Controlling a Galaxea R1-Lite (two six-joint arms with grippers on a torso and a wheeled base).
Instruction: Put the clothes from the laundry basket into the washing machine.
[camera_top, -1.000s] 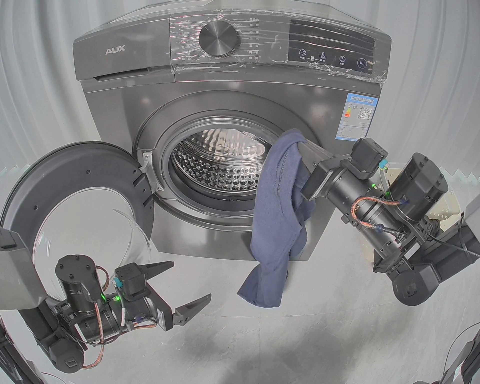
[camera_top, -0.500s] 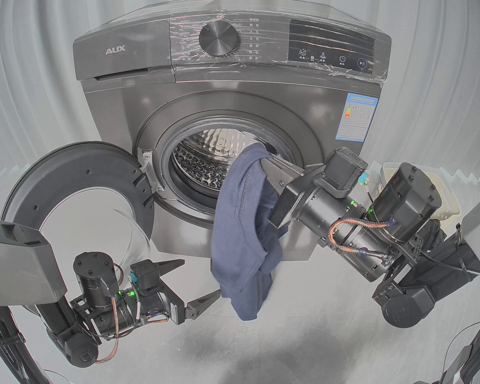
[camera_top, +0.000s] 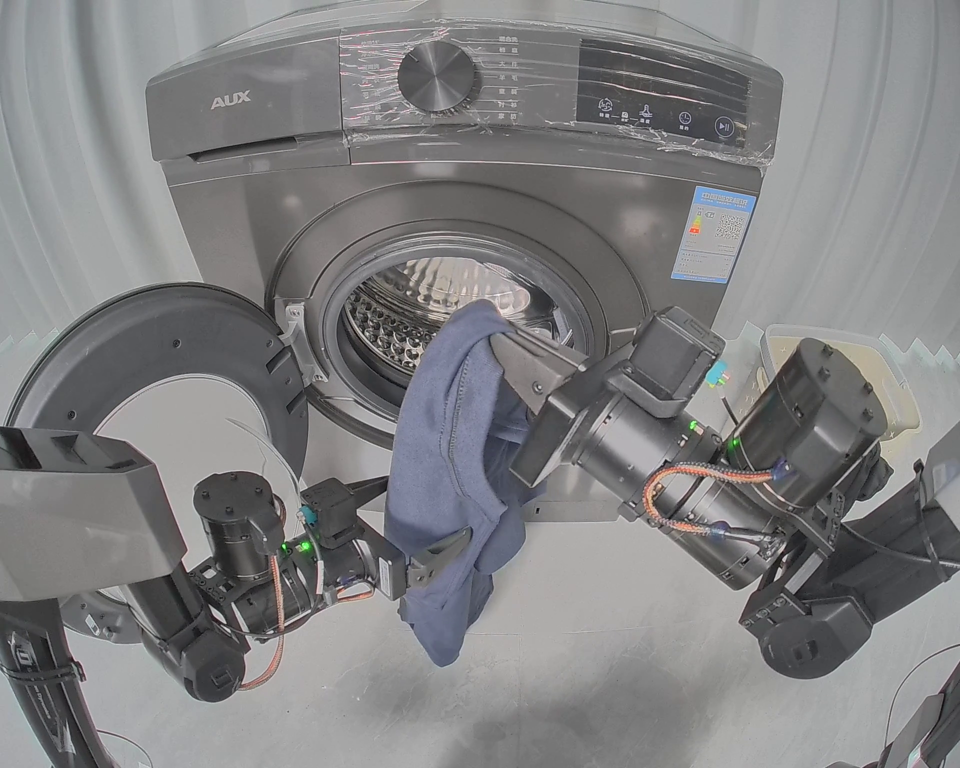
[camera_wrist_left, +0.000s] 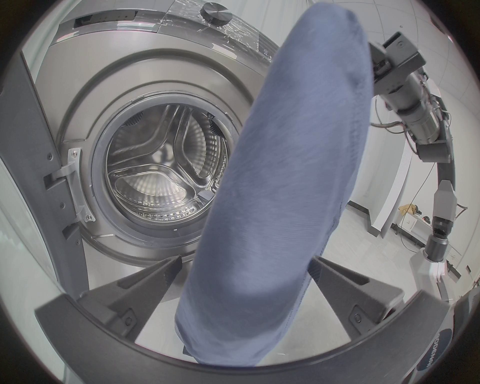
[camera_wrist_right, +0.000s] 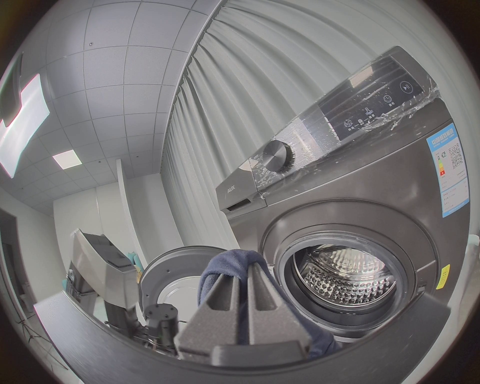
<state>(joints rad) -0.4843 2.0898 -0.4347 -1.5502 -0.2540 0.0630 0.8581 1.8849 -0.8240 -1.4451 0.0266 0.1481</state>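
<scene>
Observed: blue garment (camera_top: 450, 440) pinched in closed right gripper (camera_top: 500, 345), just before washing machine (camera_top: 250, 230) mouth. Left gripper (camera_wrist_left: 245, 280) spread wide around hem. Judged: drum empty, insertion pending.

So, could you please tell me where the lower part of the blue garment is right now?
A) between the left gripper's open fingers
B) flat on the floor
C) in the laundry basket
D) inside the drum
A: the blue garment, pinched at its top by the right gripper, hangs between the left gripper's open fingers, outside the drum.
</scene>
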